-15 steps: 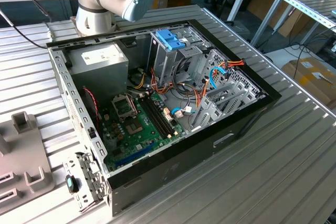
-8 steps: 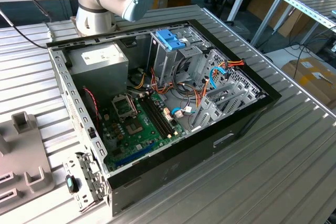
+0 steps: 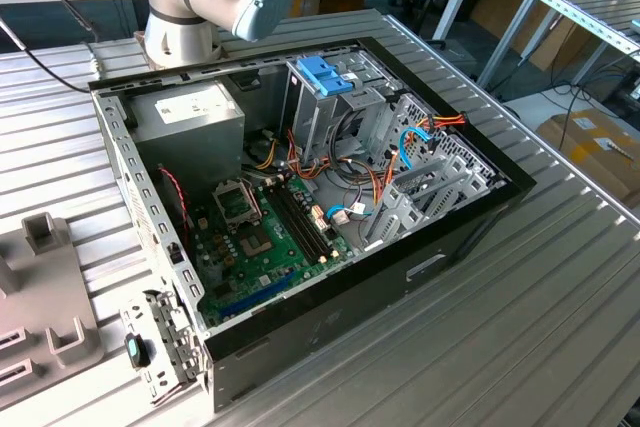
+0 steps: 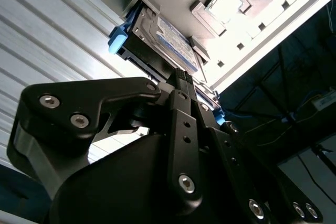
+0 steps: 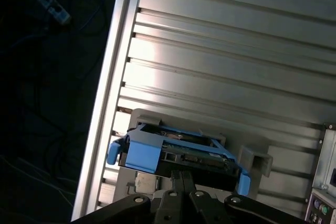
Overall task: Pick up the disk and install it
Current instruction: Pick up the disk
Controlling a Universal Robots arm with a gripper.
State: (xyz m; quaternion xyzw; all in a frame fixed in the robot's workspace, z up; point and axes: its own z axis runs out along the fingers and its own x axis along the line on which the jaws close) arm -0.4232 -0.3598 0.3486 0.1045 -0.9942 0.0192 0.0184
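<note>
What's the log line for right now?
phase: pickup | pincer: shut, above disk | disk seat: grey holder on ridged table | computer case: open, disk not in it

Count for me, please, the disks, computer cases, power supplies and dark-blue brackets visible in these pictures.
disk: 1
computer case: 1
power supply: 1
dark-blue bracket: 1
Total: 4
</note>
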